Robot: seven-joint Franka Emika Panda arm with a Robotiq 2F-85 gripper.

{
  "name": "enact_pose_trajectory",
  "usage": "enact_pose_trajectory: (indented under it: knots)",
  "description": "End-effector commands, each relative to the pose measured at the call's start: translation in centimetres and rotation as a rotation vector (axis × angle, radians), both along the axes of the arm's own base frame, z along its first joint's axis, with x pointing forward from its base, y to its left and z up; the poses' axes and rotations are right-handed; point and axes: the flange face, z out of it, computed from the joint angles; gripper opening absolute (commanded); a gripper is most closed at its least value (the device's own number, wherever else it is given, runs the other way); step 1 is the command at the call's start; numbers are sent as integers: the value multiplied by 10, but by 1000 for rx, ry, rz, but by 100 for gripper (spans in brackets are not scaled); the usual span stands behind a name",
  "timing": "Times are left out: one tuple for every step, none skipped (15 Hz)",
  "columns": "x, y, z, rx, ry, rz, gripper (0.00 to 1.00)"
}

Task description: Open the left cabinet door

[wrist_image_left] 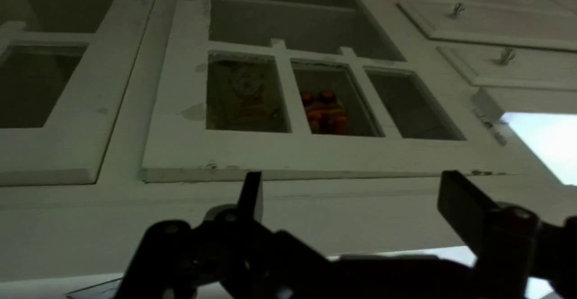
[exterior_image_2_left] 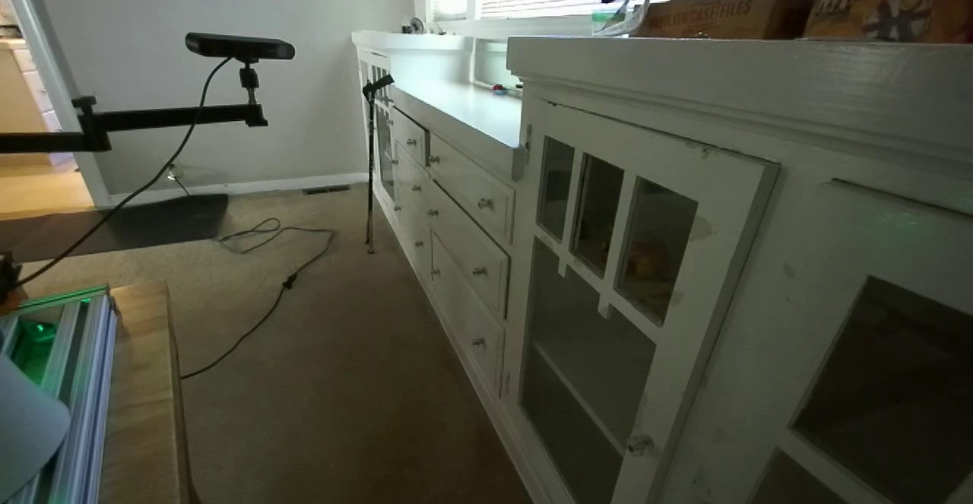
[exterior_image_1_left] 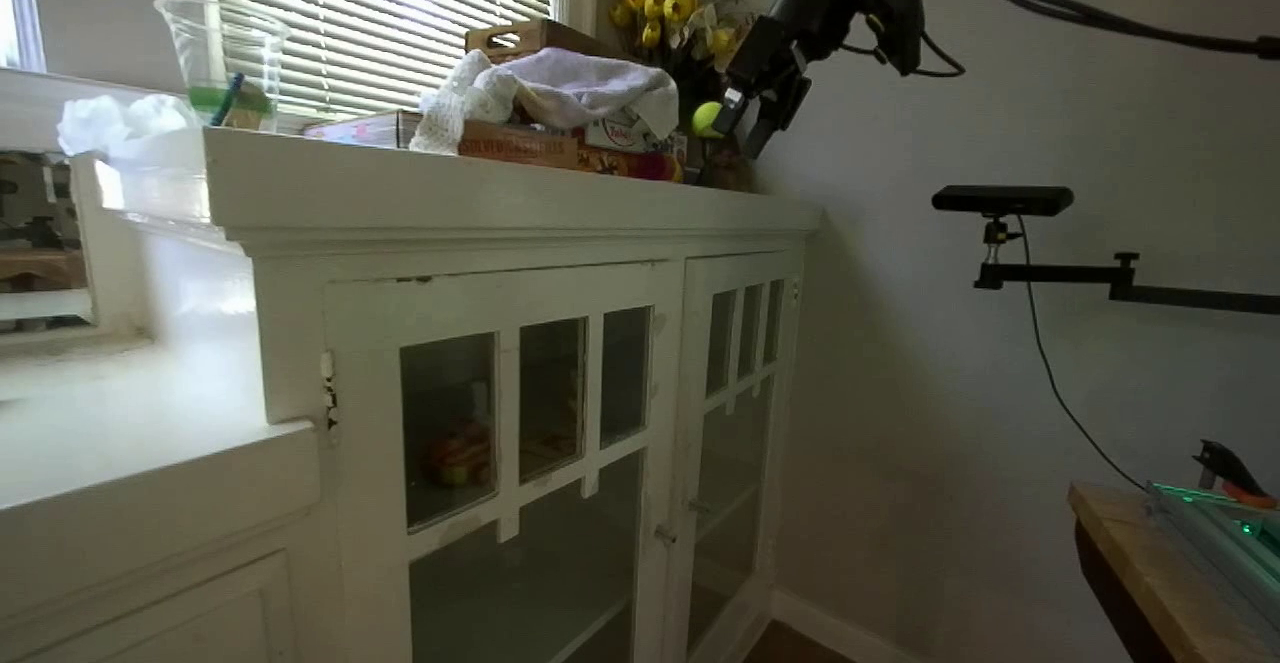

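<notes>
Gripper (wrist_image_left: 351,177) spread, empty; we should descend to the left cabinet door (exterior_image_1_left: 508,423), centring its knob (exterior_image_1_left: 666,535) (small) before pinching.

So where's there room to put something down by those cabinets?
The low counter looks bare along its front, beside the left glass door. The carpet too, between cord and drawers, this side of the black pole. The tall cabinet's top is crowded: plastic cup, boxes, cloth.

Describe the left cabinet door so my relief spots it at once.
Find the raised white cabinet section topped with boxes. On its front hangs the glass-paned left cabinet door. It stands beside the drawers, hinged on that side; its matching twin sits nearer the grey wall.
</notes>
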Motion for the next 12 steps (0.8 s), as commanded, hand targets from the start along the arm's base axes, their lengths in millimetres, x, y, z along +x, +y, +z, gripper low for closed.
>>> enact_pose_trajectory:
  knots:
    - [-3, -28, -13, -34, -39, -98, 100]
    - [-5, -36, -18, -34, -38, -133, 100]
    - [-7, -45, -22, -29, -25, -191, 100]
    - [-7, -53, -26, -18, -11, -237, 100]
    - [-7, -61, -31, -2, 13, -301, 100]
    - [-7, -67, -35, 23, 30, -351, 100]
    - [-7, -72, -40, 43, 51, -401, 100]
    - [-6, -74, -44, 67, 67, -450, 100]
    - [-5, -76, -49, 91, 89, -498, 100]
    - [-4, -77, -55, 115, 110, -542, 100]
    - [-2, -75, -60, 141, 139, -582, 100]
    - [-10, -76, -55, 113, 95, -505, 100]
